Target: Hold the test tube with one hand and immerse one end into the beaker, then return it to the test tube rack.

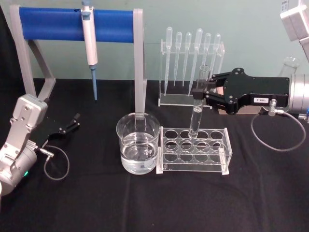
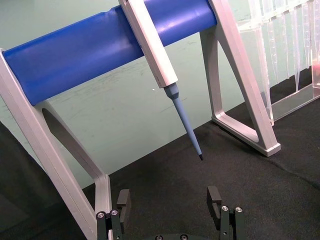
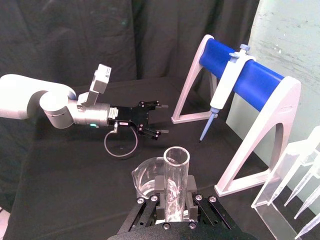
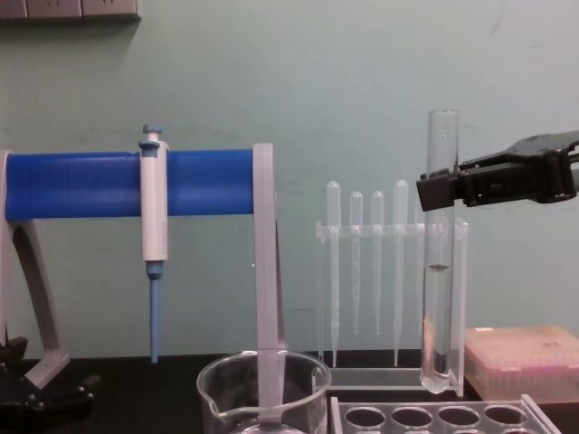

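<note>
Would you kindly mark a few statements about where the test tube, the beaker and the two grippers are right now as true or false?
1. The right gripper is shut on the test tube, holding it upright. True.
2. The test tube's lower end is dipped in the beaker. False: it hangs over the test tube rack, beside the beaker.
3. The beaker holds clear liquid. True.
4. The left gripper grips the pipettor. False: it is open and empty at the left of the table, while the pipettor hangs on the blue stand.
</note>
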Controlling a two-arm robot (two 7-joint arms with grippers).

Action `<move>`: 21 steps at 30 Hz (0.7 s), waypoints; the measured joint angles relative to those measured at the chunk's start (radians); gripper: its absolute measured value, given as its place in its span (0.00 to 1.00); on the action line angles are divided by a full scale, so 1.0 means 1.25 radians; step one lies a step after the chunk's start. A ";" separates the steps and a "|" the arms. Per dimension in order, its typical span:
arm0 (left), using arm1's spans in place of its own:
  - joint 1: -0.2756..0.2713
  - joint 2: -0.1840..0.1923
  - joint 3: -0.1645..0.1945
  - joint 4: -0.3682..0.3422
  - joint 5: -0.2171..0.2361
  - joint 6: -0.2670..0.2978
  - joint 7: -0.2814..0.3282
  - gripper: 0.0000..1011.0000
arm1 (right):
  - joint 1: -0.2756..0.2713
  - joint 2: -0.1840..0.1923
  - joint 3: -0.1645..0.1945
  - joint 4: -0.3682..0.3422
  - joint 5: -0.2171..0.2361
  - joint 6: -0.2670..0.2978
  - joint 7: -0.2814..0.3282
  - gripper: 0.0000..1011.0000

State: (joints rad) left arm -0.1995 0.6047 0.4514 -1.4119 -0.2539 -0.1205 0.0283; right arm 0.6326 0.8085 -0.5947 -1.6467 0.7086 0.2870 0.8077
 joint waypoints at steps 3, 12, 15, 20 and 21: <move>0.000 0.000 0.000 0.000 0.000 0.000 0.000 0.99 | 0.000 0.000 0.000 0.000 0.000 0.000 0.000 0.24; 0.000 0.000 0.000 0.000 0.000 0.000 0.000 0.99 | 0.000 0.000 0.000 0.000 0.000 0.000 0.000 0.24; 0.000 0.000 0.000 0.000 0.000 0.000 0.000 0.99 | 0.000 0.000 0.000 0.000 0.000 0.000 0.000 0.24; 0.000 0.000 0.000 0.000 0.000 0.000 0.000 0.99 | 0.000 0.000 0.000 0.000 0.000 0.000 0.000 0.24; 0.000 0.000 0.000 0.000 0.000 0.000 0.000 0.99 | 0.000 0.000 0.000 0.000 0.000 0.000 0.000 0.24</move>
State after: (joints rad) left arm -0.1996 0.6047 0.4514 -1.4120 -0.2539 -0.1205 0.0283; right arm 0.6326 0.8085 -0.5947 -1.6467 0.7086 0.2870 0.8077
